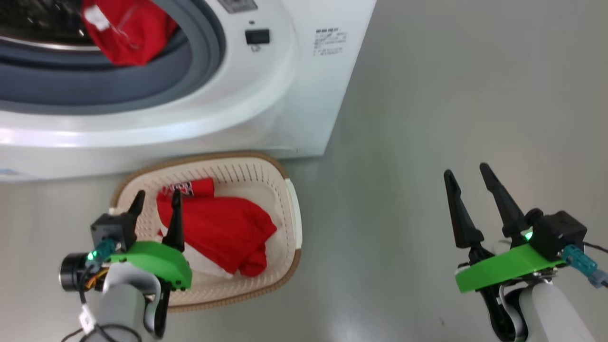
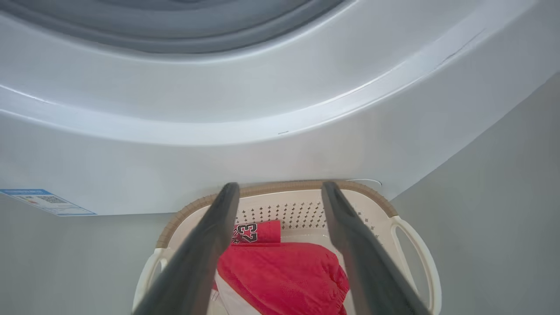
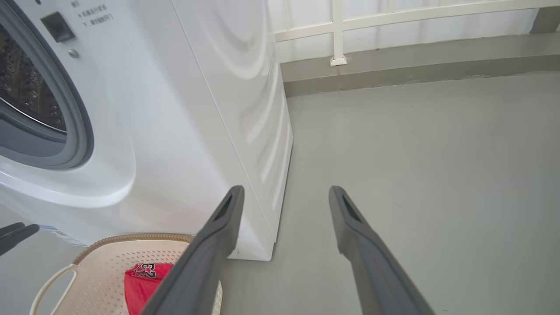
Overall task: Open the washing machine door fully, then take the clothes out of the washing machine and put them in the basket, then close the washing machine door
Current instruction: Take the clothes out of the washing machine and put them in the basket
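Task partly complete: red clothes (image 1: 223, 228) lie in the basket (image 1: 285, 175) just before the washing machine (image 1: 266, 95), another red garment (image 1: 128, 33) waits in its drum, and closing the door is left; the left claw (image 1: 158, 194) is open and empty before the machine, the right claw (image 1: 466, 171) open beside it.

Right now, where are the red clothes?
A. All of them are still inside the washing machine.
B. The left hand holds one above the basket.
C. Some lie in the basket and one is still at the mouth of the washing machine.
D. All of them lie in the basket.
C: red clothes lie in the basket, while another red garment still hangs at the mouth of the washing machine.
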### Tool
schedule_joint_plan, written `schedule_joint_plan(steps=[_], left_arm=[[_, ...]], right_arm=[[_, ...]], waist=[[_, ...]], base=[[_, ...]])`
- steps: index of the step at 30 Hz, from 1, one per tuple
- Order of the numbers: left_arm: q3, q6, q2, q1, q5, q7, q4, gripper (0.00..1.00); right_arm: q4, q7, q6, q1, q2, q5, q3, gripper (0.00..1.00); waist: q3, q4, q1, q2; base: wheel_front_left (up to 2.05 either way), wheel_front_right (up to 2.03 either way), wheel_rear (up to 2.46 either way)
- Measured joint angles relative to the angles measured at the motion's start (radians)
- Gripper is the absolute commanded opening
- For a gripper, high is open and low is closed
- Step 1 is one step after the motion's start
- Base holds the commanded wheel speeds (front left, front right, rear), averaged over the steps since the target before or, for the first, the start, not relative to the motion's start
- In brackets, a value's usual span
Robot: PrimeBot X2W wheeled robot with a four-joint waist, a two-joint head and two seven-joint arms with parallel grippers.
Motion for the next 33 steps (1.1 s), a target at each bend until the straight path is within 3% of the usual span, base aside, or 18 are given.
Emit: schedule_joint_plan(steps=[20,33], left_arm=[[0.035,-0.037,0.001,0.278,0.063,0.0,-0.405,1.0],[0.05,0.016,0.005,0.494,0.022,0.0,-0.58,1.0]], right_arm=[[0.009,0.0,0.0,0.117,-0.015,0.015,0.007,1.0],[-0.017,0.0,0.0,0.217,-0.022,0.028,-0.012,1.0]], waist=[[-0.231,0.013,0.0,0.0],[-0.297,0.007,0.0,0.0]], base=[[0.0,0.0,0.0],[0.0,0.0,0.0]])
